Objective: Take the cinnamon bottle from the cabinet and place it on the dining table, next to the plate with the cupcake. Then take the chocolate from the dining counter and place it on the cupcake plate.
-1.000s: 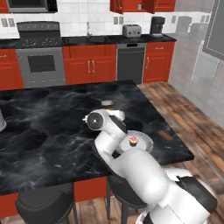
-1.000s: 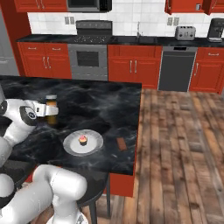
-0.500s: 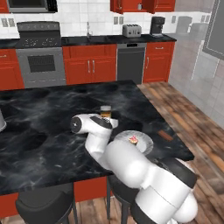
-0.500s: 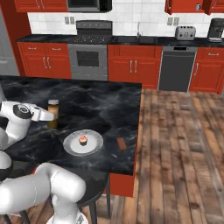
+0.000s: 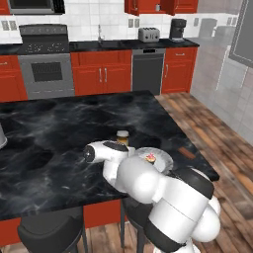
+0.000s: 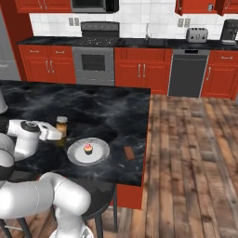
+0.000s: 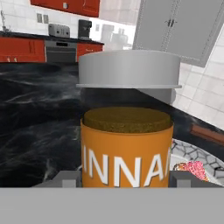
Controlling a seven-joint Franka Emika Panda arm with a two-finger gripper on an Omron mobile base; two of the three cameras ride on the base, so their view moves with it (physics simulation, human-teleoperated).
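Gripping cinnamon bottle (image 6: pixel 61 126) beside plate (image 6: pixel 99 154).

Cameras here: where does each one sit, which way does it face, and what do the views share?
Left base view: behind-left, over the dining table; white arm lower right.
Right base view: behind-right, same table; arm lower left, hand at the cinnamon bottle.
Hand view: on the hand, close up on the bottle.
Shared: bottle, plate with the cupcake.
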